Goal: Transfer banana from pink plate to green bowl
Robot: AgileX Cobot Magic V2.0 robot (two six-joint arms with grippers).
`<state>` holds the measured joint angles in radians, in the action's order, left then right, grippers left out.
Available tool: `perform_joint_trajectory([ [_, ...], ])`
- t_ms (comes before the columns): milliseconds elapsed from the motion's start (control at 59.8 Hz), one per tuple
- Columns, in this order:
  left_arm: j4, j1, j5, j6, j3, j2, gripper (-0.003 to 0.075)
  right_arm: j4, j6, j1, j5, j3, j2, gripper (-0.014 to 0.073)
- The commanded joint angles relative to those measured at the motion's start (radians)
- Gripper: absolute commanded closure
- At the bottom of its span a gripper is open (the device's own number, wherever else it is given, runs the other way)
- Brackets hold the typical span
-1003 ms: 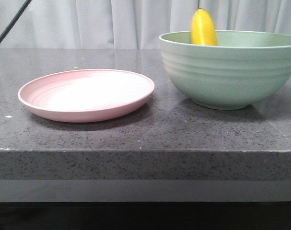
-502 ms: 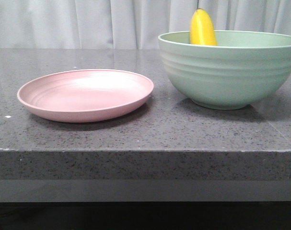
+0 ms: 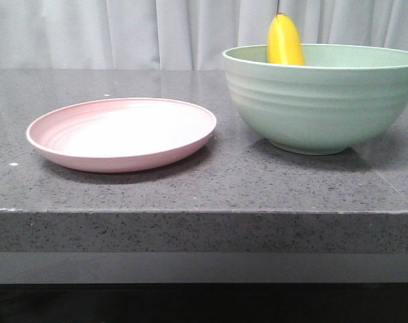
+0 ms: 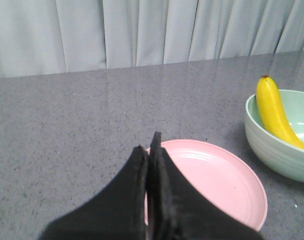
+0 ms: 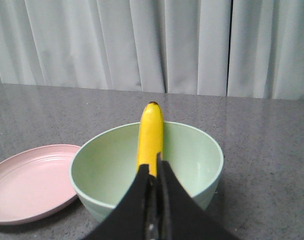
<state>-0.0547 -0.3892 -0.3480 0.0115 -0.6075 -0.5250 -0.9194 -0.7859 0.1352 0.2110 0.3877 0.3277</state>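
The yellow banana stands on end inside the green bowl at the right of the table and leans on its far rim. Its stem tip pokes above the rim. The pink plate lies bare to the left of the bowl. Neither gripper shows in the front view. In the left wrist view my left gripper is shut and empty, above the near side of the plate. In the right wrist view my right gripper is shut and empty, held back from the bowl and the banana.
The plate and bowl rest on a dark speckled stone table whose front edge runs across the front view. A pale grey curtain hangs behind the table.
A thin dark line at the upper left of the front view has gone out of sight. The banana, bowl and plate have not moved.
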Motion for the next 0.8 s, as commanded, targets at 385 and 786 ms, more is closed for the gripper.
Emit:
perform_joint_trajectory([
  [385, -0.08, 0.001, 0.093, -0.002, 0.158, 0.332, 0.0741, -0.026, -0.007, -0.004, 0.071, -0.051, -0.118, 0.0655],
  [786, -0.08, 0.001, 0.091, -0.002, 0.158, 0.332, 0.0741, -0.026, -0.007, -0.004, 0.103, -0.051, -0.118, 0.0655],
])
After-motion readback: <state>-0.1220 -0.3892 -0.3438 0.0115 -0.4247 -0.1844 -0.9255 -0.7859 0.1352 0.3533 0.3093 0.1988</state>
